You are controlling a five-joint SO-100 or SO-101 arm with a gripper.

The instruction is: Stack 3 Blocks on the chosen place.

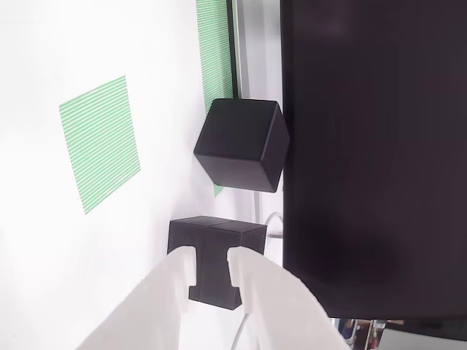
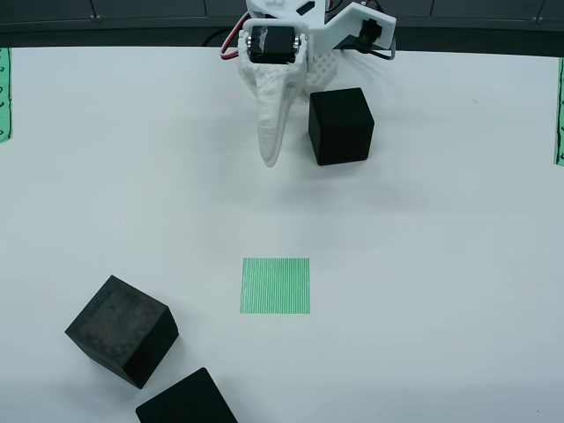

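Gripper-riding view: tool point(image 1: 211, 266) parted around seamed block point(image 1: 216, 251), ungripped.

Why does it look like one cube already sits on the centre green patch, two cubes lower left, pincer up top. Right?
Not quite. The centre green patch is bare in the view from above. The third cube sits on the white table beside the pincer at the top. The other two cubes are lower left, as you said.

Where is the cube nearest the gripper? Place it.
In the view from above, that cube sits at top centre, just right of the white gripper, above the striped patch.
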